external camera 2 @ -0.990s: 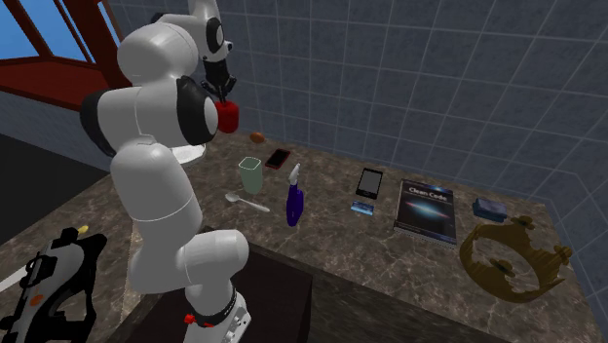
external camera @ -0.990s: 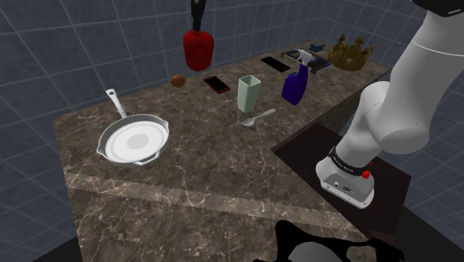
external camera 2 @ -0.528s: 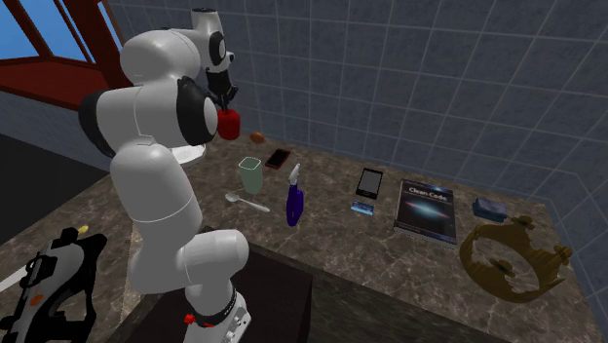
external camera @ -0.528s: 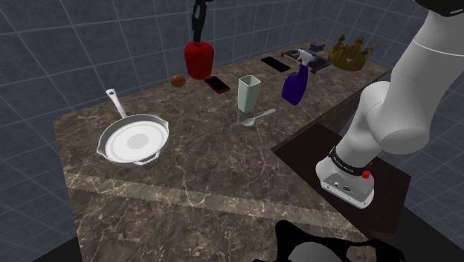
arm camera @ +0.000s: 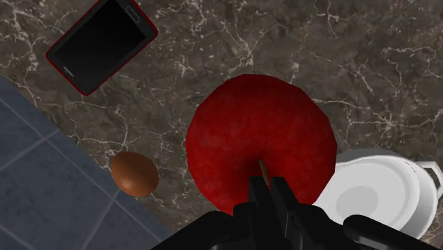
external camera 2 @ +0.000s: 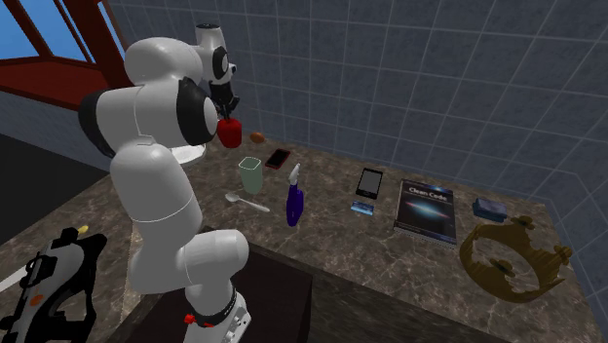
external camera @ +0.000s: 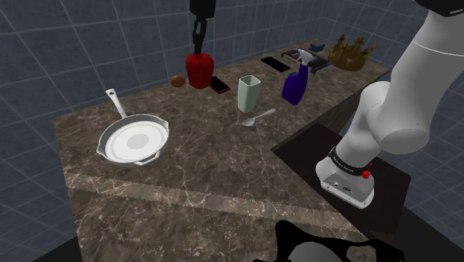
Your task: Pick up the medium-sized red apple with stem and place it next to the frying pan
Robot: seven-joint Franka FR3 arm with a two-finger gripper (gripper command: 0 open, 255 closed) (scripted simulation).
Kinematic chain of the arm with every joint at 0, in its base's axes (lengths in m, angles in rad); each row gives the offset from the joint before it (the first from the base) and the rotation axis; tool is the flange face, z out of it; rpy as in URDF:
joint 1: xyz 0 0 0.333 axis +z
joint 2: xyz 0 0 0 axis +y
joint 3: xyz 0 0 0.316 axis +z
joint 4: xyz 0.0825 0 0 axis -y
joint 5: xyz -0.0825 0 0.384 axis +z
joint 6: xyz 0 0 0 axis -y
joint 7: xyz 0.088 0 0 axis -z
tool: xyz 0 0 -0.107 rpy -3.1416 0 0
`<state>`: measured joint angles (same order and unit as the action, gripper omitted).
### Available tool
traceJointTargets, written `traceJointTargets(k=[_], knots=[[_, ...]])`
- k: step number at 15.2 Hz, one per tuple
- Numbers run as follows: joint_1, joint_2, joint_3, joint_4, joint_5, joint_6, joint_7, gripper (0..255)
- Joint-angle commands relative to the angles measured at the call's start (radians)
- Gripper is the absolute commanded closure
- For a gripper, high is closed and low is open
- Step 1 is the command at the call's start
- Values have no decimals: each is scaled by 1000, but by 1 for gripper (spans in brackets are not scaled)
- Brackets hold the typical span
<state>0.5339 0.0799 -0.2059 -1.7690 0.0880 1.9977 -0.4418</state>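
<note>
Red apple (external camera: 198,69), upper centre, hangs from jaws pinching its stem: firm, smooth, fairly heavy; body grip judged safer.

One line of text to call here, and it's in the second exterior view: the dark, flat rectangular book (external camera 2: 425,210) lying on the brown marbled stone counter (external camera 2: 390,268) carries a pale title across the upper part of its cover. It reads, as far as it can be made out, "Clean Code". Anything else on that cover is too small to tell. Near the book, the face of the small blue card (external camera 2: 364,207) is too small to read.
</note>
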Motion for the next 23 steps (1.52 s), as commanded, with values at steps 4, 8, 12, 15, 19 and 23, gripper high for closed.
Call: traceJointTargets(k=[4, 8, 12, 15, 19, 23], knots=[[0, 9, 1, -58, 5, 67, -6, 255], [0, 20, 1, -99, 10, 118, -12, 255], [0, 34, 2, -136, 16, 169, -18, 255], [0, 46, 3, -161, 22, 206, -24, 255], [-1, 64, 4, -190, 30, 253, -31, 255], [-1, 64, 4, -190, 30, 253, -31, 255]])
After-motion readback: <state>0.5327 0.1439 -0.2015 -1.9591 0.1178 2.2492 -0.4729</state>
